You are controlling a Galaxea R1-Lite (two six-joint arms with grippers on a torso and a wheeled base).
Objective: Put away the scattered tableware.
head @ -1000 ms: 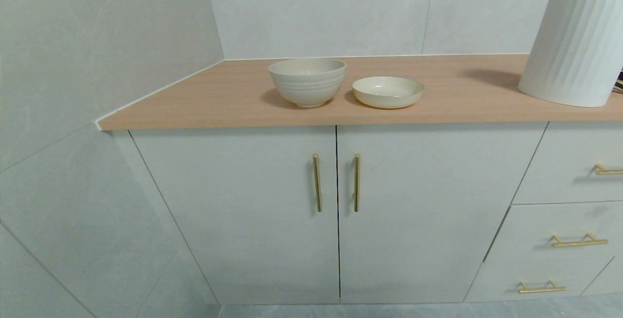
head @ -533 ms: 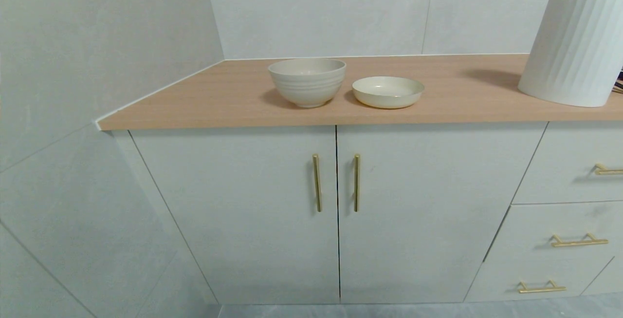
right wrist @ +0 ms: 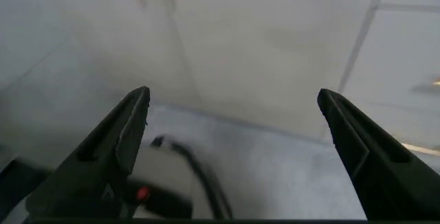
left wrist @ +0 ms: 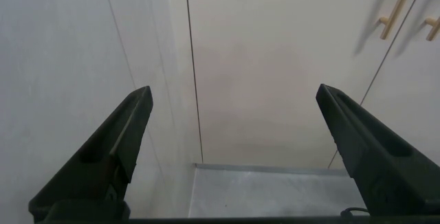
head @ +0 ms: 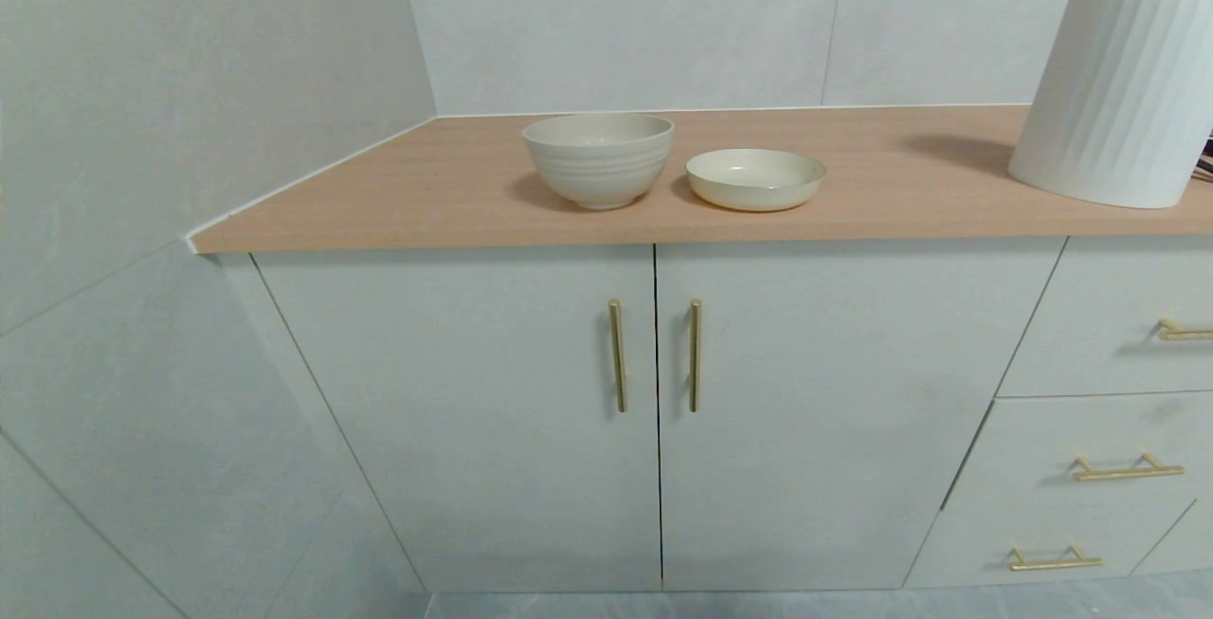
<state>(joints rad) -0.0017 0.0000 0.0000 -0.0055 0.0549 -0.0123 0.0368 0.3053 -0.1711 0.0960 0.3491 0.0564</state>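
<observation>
Beige bowl (head: 598, 159) just beside shallow dish (head: 755, 179) on wooden counter (head: 426, 192) (left claw (left wrist: 234, 90), right claw (right wrist: 233, 92) both agape)

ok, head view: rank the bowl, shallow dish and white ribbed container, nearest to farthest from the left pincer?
The left pincer faces the left cabinet door, low, toward the wall end, so likely:
1. bowl, left of centre on the counter.
2. shallow dish, just right of the bowl.
3. white ribbed container, far right.
</observation>
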